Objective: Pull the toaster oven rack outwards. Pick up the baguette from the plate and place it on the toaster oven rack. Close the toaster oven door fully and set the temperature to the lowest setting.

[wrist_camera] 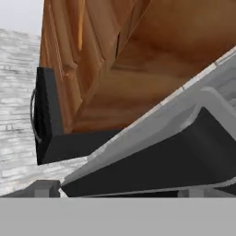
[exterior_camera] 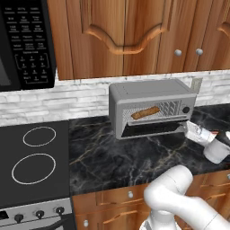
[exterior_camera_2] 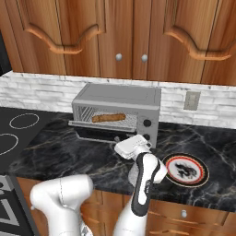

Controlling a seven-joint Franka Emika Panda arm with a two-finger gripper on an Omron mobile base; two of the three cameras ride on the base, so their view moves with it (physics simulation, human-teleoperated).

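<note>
- Sitting on the dark marble tabletop (exterior_camera: 134,157) against the white brick wall, the toaster oven (exterior_camera_2: 120,99) stands under the wooden cabinets (exterior_camera: 130,31).
- Its door (exterior_camera: 152,129) hangs down, open toward the near side; how far it is lowered is hard to judge.
- The baguette (exterior_camera: 145,112) lies lengthwise on the rack (exterior_camera_2: 105,122) at the cavity's mouth, slightly angled in the left base view.
- Two dark knobs (exterior_camera_2: 147,123) sit on the oven's right front.
- The plate (exterior_camera_2: 185,169), white centre with a reddish-brown rim, rests on the tabletop to the right of the oven and nearer than it, apart from it, with nothing on it but a dark pattern.
- The gripper (exterior_camera_2: 123,150) is low at the oven's near right corner, just beside the door's edge; I cannot tell whether it touches.
- The fingers stand spread wide, holding nothing.
- From the hand camera, the grey door frame and its dark glass run diagonally close in front, with cabinet wood above.
- A black microwave (exterior_camera: 24,42) hangs at the far left, above a black stove (exterior_camera: 33,161) with two ring burners.
- A wall outlet (exterior_camera_2: 191,100) sits on the brick just right of the oven.
</note>
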